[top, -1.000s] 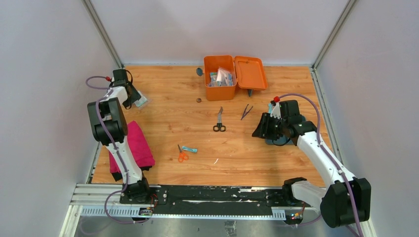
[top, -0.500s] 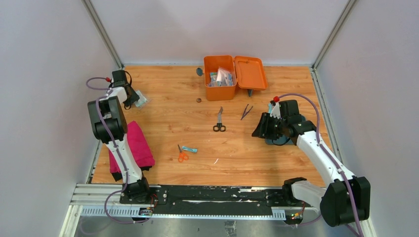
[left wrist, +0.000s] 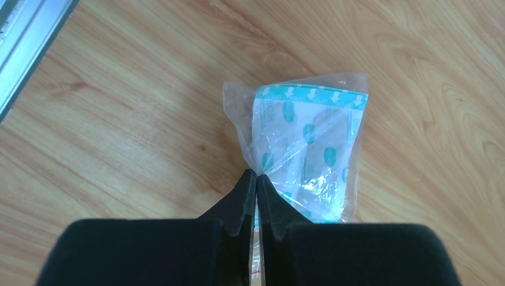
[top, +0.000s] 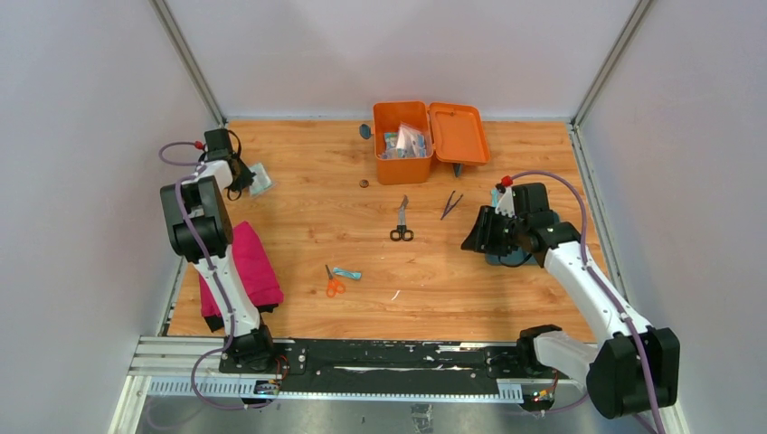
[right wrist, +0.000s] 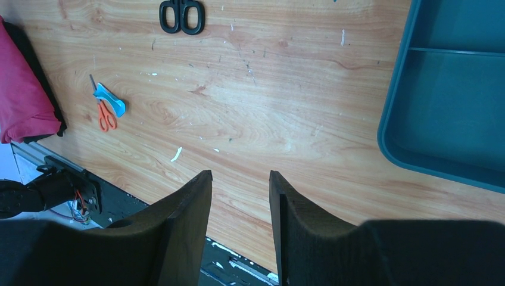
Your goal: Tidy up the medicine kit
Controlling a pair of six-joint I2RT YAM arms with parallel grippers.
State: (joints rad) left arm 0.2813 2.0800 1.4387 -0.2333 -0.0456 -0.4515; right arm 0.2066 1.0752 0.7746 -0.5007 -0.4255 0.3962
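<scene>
Broadly, the wooden surface (top: 307,217) carries everything. A folded pink cloth (top: 251,267) lies at its left edge, close to my left arm's base. The medicine kit (top: 403,169) sits at the far middle, against the back edge, with its orange lid (top: 459,133) swung open flat to the right and some packets (top: 407,142) piled inside the box. A teal divided tray (right wrist: 452,89) lies on the right side, just beside my right end effector (right wrist: 239,174). That one hangs over bare wood with its jaws parted about halfway and nothing between them.

My left end effector (left wrist: 256,182) is in the far left corner, and its fingers are pressed almost together on the near edge of a clear packet (left wrist: 309,155). The packet has teal-printed contents and lies flat on the wood.

Black-handled scissors (top: 402,221) rest in the middle, in front of the kit, with tweezers (top: 451,204) just to their right. Nearer to me, orange-handled scissors (top: 334,284) lie beside a small teal sachet (top: 347,273). A tiny brown round thing (top: 364,183) sits just in front of the kit's left corner; I cannot tell what it is.
</scene>
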